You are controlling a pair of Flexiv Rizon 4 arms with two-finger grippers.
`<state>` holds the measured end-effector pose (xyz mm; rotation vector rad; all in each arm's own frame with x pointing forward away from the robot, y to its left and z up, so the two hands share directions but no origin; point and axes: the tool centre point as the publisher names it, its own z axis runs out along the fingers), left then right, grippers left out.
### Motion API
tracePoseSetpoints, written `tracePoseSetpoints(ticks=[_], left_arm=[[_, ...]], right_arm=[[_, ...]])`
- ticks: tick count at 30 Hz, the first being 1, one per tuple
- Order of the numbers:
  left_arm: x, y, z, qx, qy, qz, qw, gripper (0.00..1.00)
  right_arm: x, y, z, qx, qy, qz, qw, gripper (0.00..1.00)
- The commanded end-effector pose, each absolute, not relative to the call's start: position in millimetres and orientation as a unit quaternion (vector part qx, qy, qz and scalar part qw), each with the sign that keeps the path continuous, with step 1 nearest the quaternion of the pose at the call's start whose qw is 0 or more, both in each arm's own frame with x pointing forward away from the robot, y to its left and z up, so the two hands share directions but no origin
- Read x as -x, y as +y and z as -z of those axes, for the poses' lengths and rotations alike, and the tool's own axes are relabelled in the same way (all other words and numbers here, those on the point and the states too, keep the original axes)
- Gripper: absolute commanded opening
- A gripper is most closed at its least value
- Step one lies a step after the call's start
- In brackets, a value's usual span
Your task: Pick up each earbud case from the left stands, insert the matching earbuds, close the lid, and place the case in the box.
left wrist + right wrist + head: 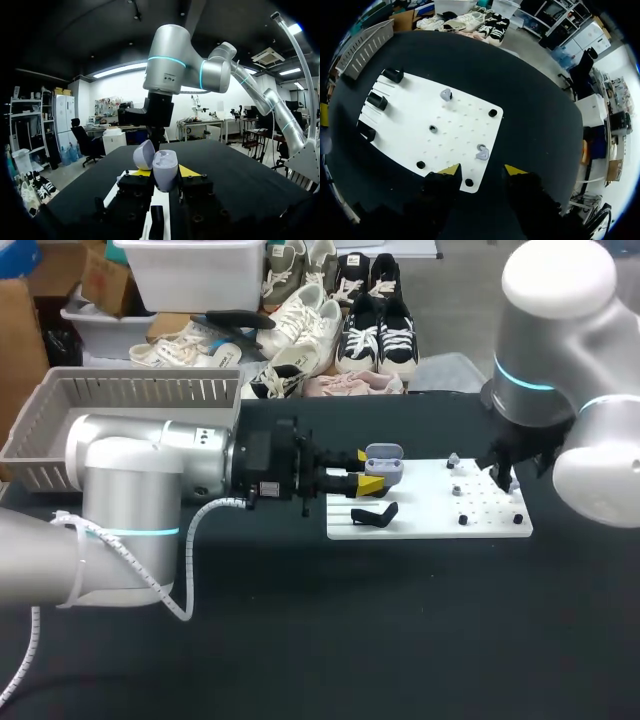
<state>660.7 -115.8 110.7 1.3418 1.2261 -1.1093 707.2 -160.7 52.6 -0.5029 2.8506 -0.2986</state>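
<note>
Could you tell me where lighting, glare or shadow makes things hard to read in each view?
Head view: the white board is brightly lit, so the pale earbud case stands out little against it. Left wrist view: backlit by the room, so the left gripper looks nearly black apart from its yellow tips. Right wrist view: the right gripper is in shadow, while the board is evenly lit.

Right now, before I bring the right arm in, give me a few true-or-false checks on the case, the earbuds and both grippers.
1. The left gripper is shut on the earbud case. True.
2. The case's lid is closed. False: it stands open.
3. The right gripper holds an earbud. False: it is open and empty, above the white board.
4. Two earbuds lie on the board, apart from each other. True.
</note>
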Motion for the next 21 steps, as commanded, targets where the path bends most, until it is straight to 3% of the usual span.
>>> tracePoseSetpoints(ticks=[1, 21], left_arm=[[-661.6, -116.0, -110.0, -0.551, 0.503, 0.456, 0.484, 0.00], [-661.6, -116.0, -110.0, -0.551, 0.503, 0.456, 0.484, 0.00]], right_arm=[[-709.6, -162.1, -45.1, 0.171, 0.973, 0.101, 0.115, 0.47], [-723.7, -166.3, -26.8, 0.166, 0.976, 0.096, 0.105, 0.39]])
